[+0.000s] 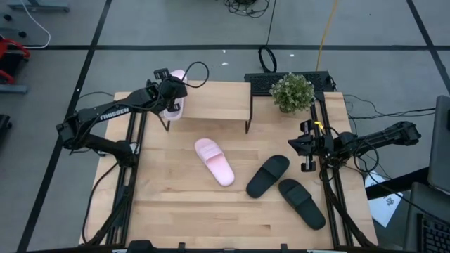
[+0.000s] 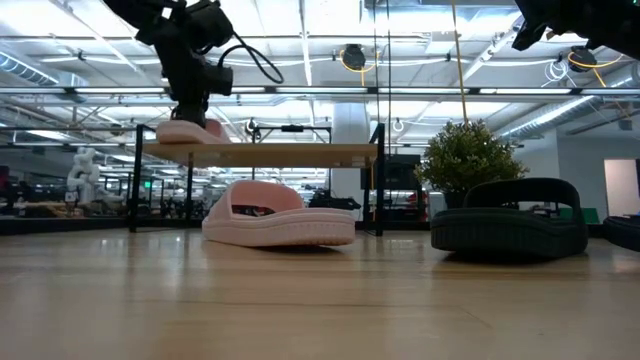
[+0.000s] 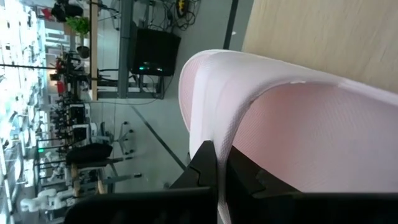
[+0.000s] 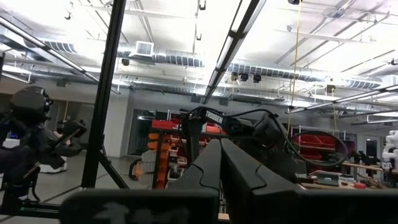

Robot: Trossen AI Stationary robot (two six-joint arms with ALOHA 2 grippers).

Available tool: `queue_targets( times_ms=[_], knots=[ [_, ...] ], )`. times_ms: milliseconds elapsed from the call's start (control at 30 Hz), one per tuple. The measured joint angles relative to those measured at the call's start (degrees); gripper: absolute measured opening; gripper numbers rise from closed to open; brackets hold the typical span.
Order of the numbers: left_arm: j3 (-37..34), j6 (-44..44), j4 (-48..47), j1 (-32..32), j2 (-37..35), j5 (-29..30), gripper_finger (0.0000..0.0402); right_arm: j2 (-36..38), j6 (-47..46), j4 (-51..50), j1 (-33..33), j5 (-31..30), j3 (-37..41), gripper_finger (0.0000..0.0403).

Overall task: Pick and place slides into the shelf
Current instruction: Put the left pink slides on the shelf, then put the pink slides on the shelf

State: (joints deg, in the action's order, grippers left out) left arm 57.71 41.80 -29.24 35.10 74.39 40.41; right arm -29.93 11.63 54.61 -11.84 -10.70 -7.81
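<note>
My left gripper [image 1: 171, 90] is shut on a pale pink slide [image 1: 176, 100] at the left end of the shelf [image 1: 214, 104], a low wooden board on thin black legs at the table's far side. In the low view this slide [image 2: 186, 131] sits at the shelf's top board [image 2: 270, 155]; whether it rests on it I cannot tell. A second pink slide [image 1: 214, 161] lies sole down mid-table. Two black slides [image 1: 268, 176] [image 1: 302, 203] lie right of it. My right gripper [image 4: 221, 163] is shut and empty at the table's right edge, pointing upward. My left gripper pinches a thin pale pink edge of the slide [image 3: 221, 186] between its two fingers [image 3: 202, 165]; it looks like the wide strap's edge. The fingers come slanting down from the table's left side. The slide stays about level, sole down, at the shelf's left end.
A potted green plant [image 1: 292, 91] stands right of the shelf at the far right. Black frame rails [image 1: 133, 161] [image 1: 329, 190] run along both sides of the table. The shelf's top right of the held slide is bare board.
</note>
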Motion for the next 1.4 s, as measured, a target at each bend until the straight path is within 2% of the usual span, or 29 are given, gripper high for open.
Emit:
queue_targets(
  times_ms=[333, 833, 1067, 1400],
  knots=[
    [0.0, -0.07, -1.97, 0.19, 0.0, -1.18, 0.001, 0.0, 0.0, 0.0, -0.01, 0.0, 0.0, 0.0],
    [0.0, -2.25, -2.34, 0.18, 0.02, -1.94, 0.0109, 0.0, -0.01, 0.0, -0.02, 0.22, 0.0, 0.0],
    [0.0, -2.7, -2.34, -1.69, -0.1, -1.35, 0.0162, 0.0, 0.0, 0.0, 0.0, 0.22, 0.0, 0.0],
    [0.0, -3.58, -2.57, -5.59, -4.8, 2.38, 0.0206, 0.02, -0.02, 0.0, 0.0, 0.26, 0.0, 0.0]
  ],
)
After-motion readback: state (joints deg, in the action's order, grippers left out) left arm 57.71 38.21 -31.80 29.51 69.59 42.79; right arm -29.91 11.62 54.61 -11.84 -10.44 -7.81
